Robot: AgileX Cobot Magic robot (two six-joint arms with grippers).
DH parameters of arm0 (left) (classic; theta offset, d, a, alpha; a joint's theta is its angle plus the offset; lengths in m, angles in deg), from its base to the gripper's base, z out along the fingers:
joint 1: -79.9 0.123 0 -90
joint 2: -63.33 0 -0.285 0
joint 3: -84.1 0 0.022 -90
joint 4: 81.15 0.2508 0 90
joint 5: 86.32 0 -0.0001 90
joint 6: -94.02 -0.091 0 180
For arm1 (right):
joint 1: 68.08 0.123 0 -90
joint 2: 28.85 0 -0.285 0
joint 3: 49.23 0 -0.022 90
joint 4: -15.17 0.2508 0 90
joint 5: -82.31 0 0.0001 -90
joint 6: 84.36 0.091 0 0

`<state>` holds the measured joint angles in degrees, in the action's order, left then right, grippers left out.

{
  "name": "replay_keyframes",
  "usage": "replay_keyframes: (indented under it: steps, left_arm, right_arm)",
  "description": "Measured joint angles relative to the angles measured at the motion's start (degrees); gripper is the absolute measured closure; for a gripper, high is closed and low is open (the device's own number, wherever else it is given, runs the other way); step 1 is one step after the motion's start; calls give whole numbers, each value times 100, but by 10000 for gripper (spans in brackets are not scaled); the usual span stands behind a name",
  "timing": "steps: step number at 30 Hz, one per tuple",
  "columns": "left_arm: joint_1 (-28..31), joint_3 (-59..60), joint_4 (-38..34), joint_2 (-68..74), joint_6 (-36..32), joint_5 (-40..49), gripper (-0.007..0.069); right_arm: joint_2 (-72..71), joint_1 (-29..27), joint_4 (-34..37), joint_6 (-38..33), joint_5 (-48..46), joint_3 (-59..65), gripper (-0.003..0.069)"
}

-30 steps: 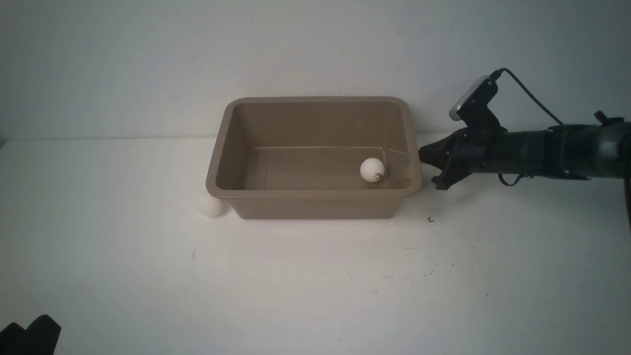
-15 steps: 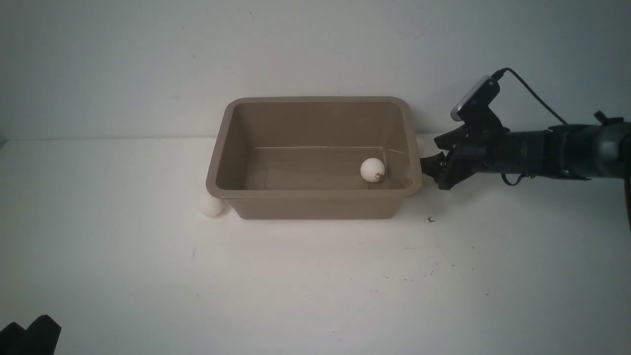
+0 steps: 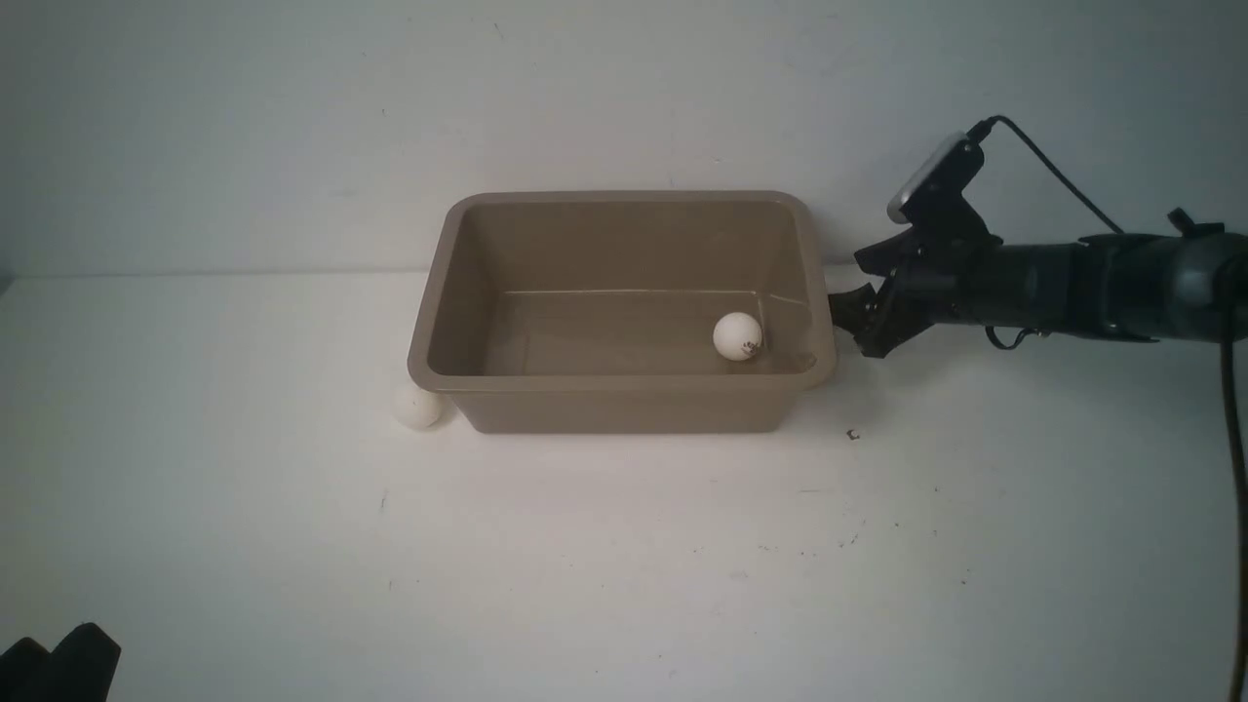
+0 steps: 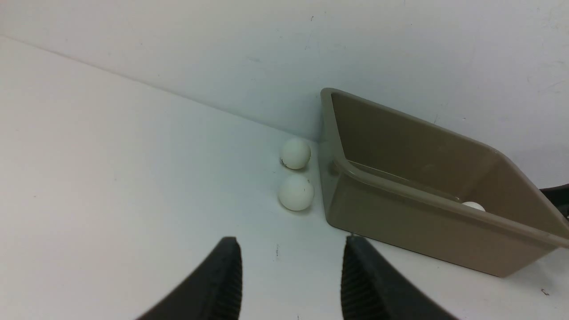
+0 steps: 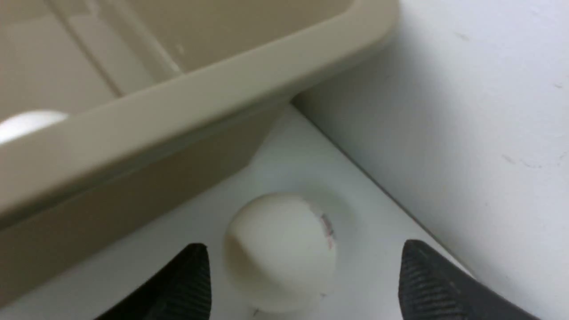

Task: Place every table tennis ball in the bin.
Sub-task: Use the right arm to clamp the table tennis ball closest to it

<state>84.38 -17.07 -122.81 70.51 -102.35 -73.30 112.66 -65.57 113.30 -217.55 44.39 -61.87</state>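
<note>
Spread right pincer flanks loose ball (hidden from front); bin holds second ball; left pincer spread, empty.

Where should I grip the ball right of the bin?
Across its middle, fingers front and back, coming from the right: the ball is a smooth sphere, the bin blocks its left and the wall stands close behind. The open right gripper straddles it.
</note>
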Motion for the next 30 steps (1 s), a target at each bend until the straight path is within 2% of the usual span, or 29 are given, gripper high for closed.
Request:
replay_keyframes:
  steps: [21,30]
  left_arm:
    - [0,0,-5,0,-22,0,335]
    - [0,0,-18,0,-22,0,335]
  right_arm:
    - [187,0,-17,299,-263,-24,148]
    - [324,96,-17,84,-353,-77,207]
